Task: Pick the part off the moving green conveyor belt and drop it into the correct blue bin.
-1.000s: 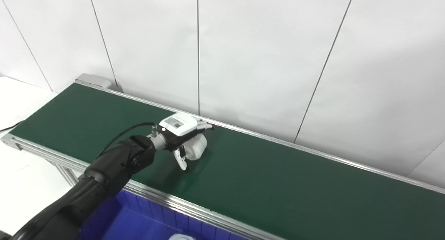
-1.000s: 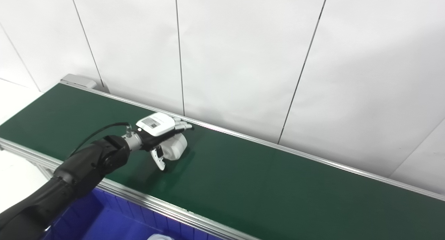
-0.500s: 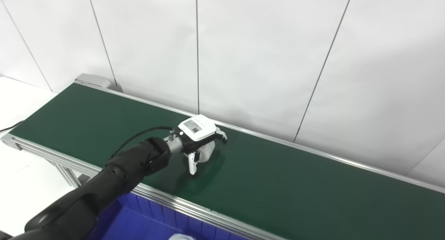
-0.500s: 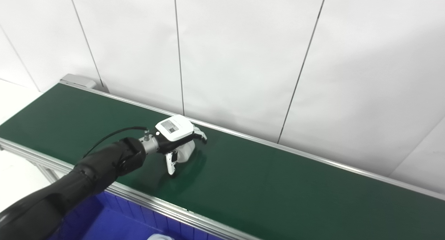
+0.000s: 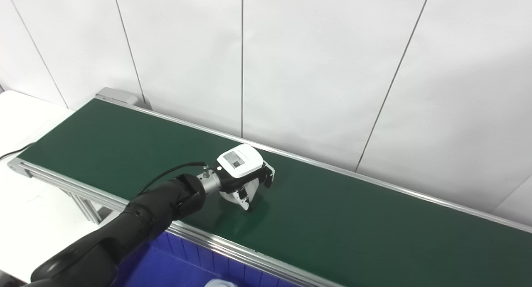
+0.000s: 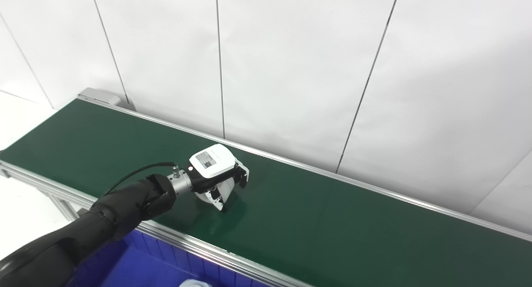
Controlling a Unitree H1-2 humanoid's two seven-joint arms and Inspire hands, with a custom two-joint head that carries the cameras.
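the green conveyor belt [image 5: 353,220] ran slantwise across both views, from the far left corner by the white panelled wall [image 5: 316,71] down toward the near right. the left hand [image 5: 243,175] reached out over the middle of the belt, its black arm [image 5: 137,220] coming in across the belt's near aluminium rail [image 5: 216,241]. its back, white with a small printed label, faced up. the fingers [image 5: 268,175] were curled down on the far side and the thumb [image 5: 243,199] pointed down to the belt surface on the near side, closed around the white part [image 6: 226,187]. the part showed only as a pale rounded shape under the palm, between thumb and fingers, sitting at or just above the belt; whether it was lifted clear could not be told. a black cable [image 5: 170,175] looped from the wrist back along the forearm.

the blue bin [image 5: 187,266] sat below the belt's near rail, under the arm, with ribbed walls. a small piece of something white [image 5: 218,283] showed inside it at the very bottom edge of the view, too cut off to identify. the right hand did not appear in either view.
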